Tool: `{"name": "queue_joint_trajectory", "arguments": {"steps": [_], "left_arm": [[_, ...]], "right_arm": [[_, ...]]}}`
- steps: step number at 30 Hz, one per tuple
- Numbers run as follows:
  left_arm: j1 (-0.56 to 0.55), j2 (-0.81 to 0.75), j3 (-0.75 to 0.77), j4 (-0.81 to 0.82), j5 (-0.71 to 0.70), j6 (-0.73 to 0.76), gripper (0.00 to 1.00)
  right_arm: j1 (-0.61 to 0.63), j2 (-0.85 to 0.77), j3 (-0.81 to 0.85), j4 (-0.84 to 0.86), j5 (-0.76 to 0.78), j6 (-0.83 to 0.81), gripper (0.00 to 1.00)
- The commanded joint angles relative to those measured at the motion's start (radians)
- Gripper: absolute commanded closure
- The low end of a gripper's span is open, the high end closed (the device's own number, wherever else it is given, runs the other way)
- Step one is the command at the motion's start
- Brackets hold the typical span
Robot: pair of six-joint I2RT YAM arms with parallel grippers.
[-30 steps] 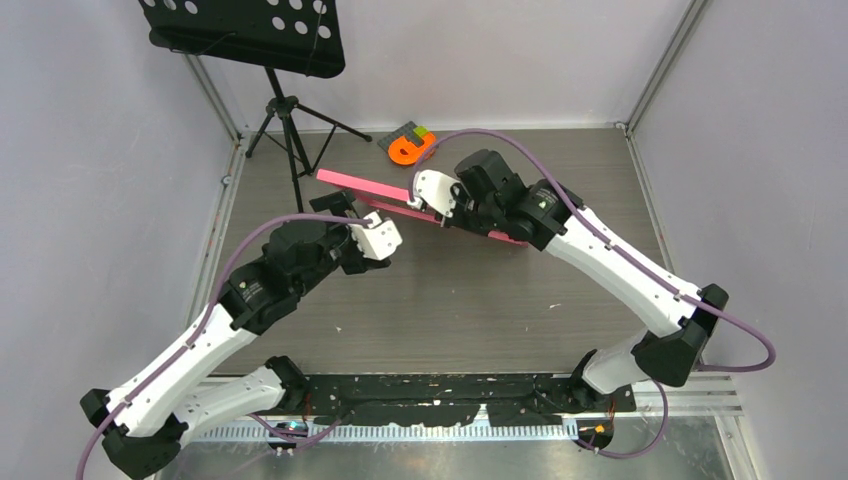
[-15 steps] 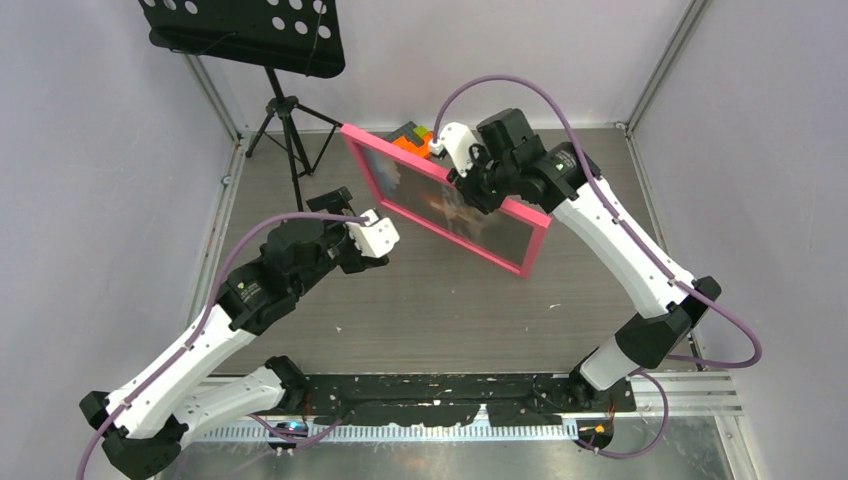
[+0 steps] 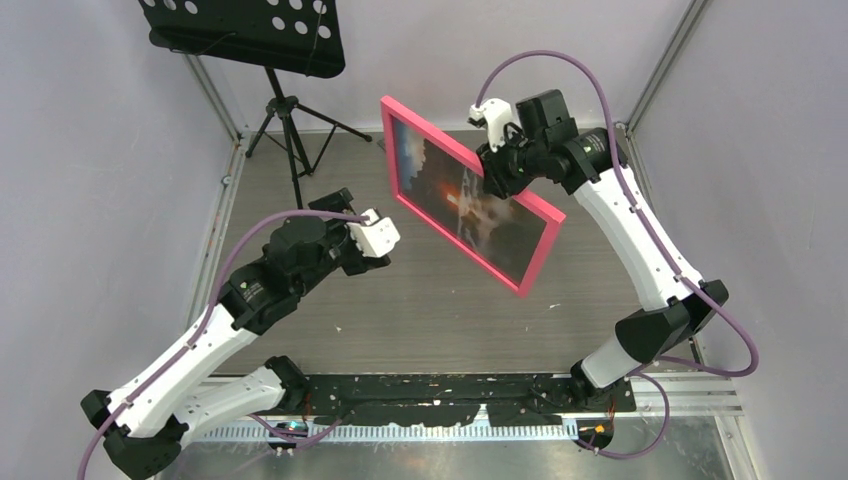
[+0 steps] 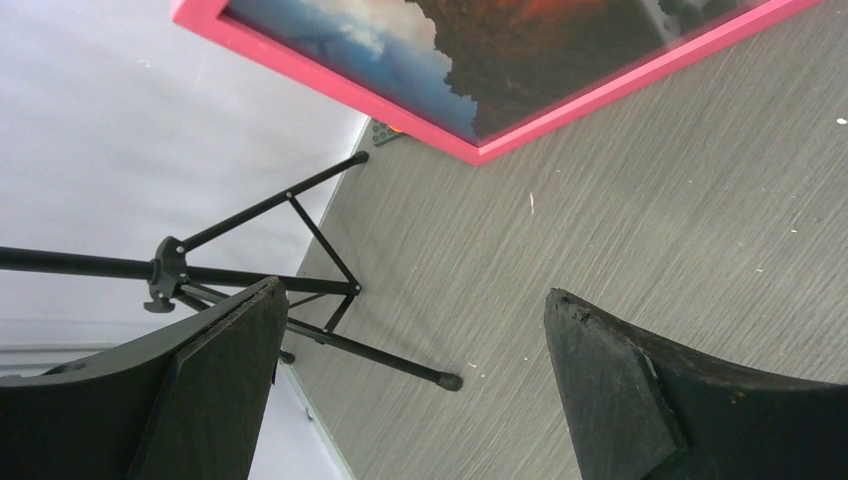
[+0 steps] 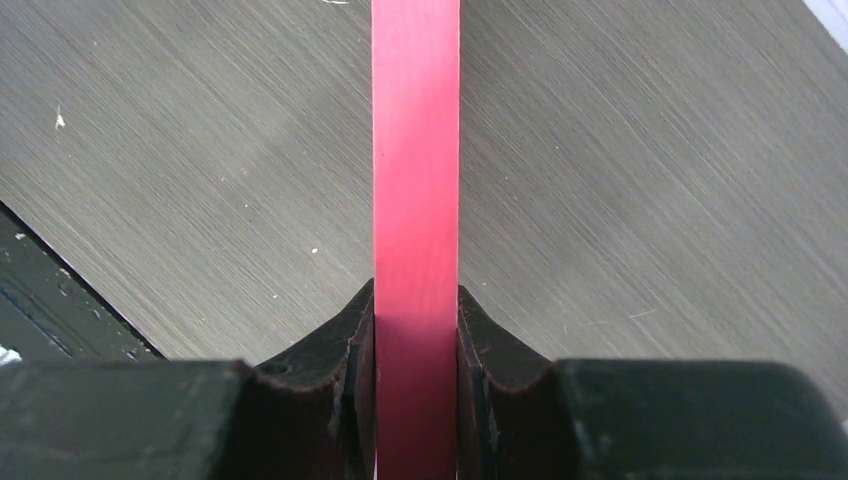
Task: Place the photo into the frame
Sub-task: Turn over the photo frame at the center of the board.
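Note:
The frame [image 3: 543, 252], thin with a pink border, hangs tilted in the air above the back middle of the table. The photo [image 3: 460, 200], a sunset seascape with an orange glow, sits inside it facing the top camera. My right gripper [image 3: 492, 168] is shut on the frame's upper edge; in the right wrist view the pink edge [image 5: 415, 150] runs straight up between the fingers [image 5: 350, 330]. My left gripper [image 3: 352, 212] stands open and empty, high over the table to the left of the frame. Its wrist view shows the frame's lower corner [image 4: 560, 115] and part of the photo [image 4: 520, 60] above the wide-apart jaws.
A black music stand [image 3: 245, 30] on a tripod [image 3: 290, 130] stands at the back left; its legs [image 4: 300, 260] lie close in front of the left gripper. Grey walls enclose the wood-grain table [image 3: 440, 320] on three sides.
My right arm has lifted the frame off the table, swung it up and toward the back right, and turned it so the photo's face shows. The left arm has barely moved.

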State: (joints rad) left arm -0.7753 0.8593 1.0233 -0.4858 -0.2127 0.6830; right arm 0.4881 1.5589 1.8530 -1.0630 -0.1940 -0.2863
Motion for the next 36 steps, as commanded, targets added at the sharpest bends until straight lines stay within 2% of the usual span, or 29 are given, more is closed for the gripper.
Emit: {"name": "queue_joint_trajectory", "arguments": {"steps": [1,19,36], "left_arm": [[0.007,-0.004,-0.017,0.044,0.027,-0.035,0.0],[0.007,-0.024,-0.065,0.047,0.084,-0.077,0.0],[0.007,-0.017,-0.079,0.058,0.089,-0.085,0.0]], "right_arm": [[-0.041,-0.026,0.012,0.1,-0.068,0.059,0.94],[-0.192,-0.021,-0.055,0.132,-0.131,0.103,0.94],[-0.314,0.098,0.063,0.045,-0.19,0.07,0.94]]}}
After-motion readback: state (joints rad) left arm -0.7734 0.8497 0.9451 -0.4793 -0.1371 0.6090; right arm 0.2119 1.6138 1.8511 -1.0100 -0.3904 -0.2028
